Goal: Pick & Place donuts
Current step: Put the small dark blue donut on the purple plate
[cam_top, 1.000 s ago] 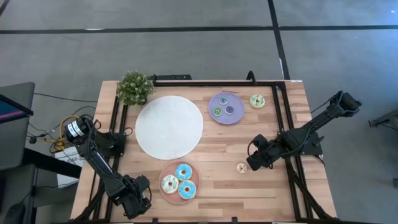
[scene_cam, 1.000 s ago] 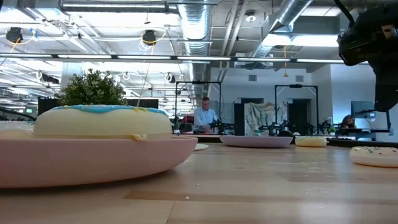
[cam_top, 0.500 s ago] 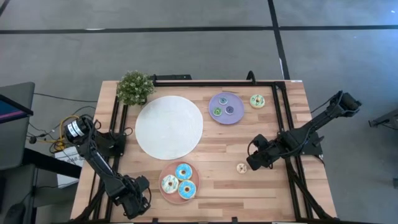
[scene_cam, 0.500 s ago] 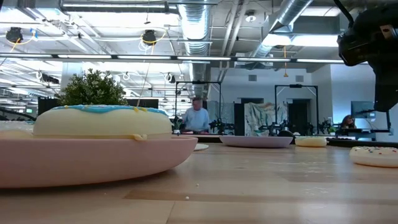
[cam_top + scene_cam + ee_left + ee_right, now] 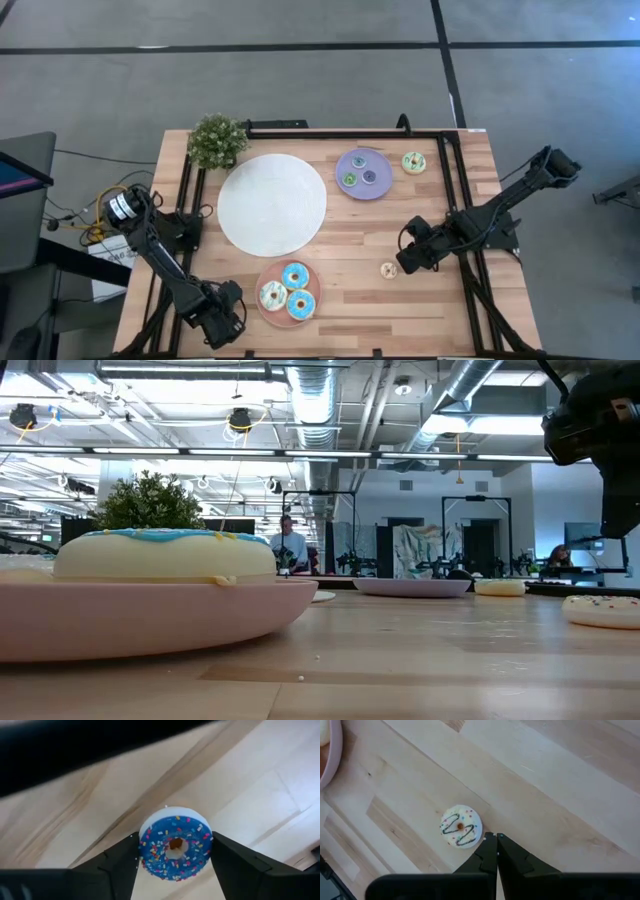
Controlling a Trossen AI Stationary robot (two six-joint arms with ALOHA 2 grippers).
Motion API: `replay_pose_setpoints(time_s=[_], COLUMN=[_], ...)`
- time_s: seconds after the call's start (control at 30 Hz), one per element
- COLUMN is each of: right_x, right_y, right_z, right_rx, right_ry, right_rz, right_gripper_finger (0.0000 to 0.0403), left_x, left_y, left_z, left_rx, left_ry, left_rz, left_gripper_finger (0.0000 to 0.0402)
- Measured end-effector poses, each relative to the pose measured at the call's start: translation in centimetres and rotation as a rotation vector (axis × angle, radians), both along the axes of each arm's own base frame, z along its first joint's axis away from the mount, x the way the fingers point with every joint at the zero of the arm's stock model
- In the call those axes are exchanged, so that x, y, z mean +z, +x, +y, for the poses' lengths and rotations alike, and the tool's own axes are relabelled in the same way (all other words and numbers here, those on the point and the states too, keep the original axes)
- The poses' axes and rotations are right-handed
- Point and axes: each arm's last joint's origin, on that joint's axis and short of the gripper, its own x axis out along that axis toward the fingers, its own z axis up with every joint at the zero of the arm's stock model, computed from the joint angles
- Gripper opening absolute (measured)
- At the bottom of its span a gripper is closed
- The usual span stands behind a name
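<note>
My left gripper (image 5: 215,315) is at the table's near left corner, shut on a mini donut with blue sprinkled icing (image 5: 175,847). My right gripper (image 5: 408,258) is shut and empty, its tips (image 5: 495,839) just beside a mini beige donut with a dark zigzag (image 5: 460,827), which lies flat on the wood (image 5: 388,269). Three larger donuts lie on the pink plate (image 5: 268,312). Three mini donuts lie on the lilac plate (image 5: 378,190). A pale green donut (image 5: 413,162) lies on the table beside it. My left gripper pinches the blue mini donut by two opposite sides of its rim (image 5: 146,851) between its two fingers. The fingers come from above, pointing down. The donut sits level, icing up; whether it is clear of the wood, I cannot tell.
A large white plate (image 5: 272,204) lies mid-table and a small potted plant (image 5: 216,140) stands at the far left. A black frame (image 5: 350,130) runs along the table's far and side edges. People show in the room beyond the table.
</note>
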Motion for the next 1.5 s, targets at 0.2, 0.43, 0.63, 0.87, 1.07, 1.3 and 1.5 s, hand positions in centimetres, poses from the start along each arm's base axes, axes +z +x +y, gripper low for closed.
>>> replay_pose_setpoints(time_s=[0.2,0.43,0.63,0.87,1.07,1.3,1.5], right_x=[0.0,0.0,-0.4,-1.2,-1.6,-2.0,-2.2], right_y=[0.0,-0.4,-1.5,-4.3,-6.7,-7.9,-8.0], right_z=[0.0,0.5,0.9,1.6,1.2,0.3,0.0], right_rx=[0.083,0.265,0.405,0.474,0.456,0.380,0.337], right_ry=[-0.037,-0.106,-0.194,-0.231,-0.185,-0.168,-0.152], right_rz=[-0.003,-0.002,0.044,-0.133,-0.328,-0.442,-0.450], right_gripper_finger=[0.0001,0.0001,0.0000,0.0000,0.0000,0.0000,0.0000], left_x=[1.3,4.5,8.3,12.3,15.0,16.0,15.4], left_y=[1.7,5.7,10.3,16.1,20.4,25.0,30.0], left_z=[0.7,3.5,7.7,13.7,18.6,23.6,28.2], left_rx=[0.005,0.069,0.149,0.258,0.181,0.054,-0.018], left_ry=[0.008,0.061,0.162,0.289,0.334,0.408,0.445], left_rz=[0.022,0.057,-0.051,-0.391,-0.728,-0.902,-0.846], left_gripper_finger=[0.0213,0.0213,0.0213,0.0213,0.0212,0.0212,0.0212])
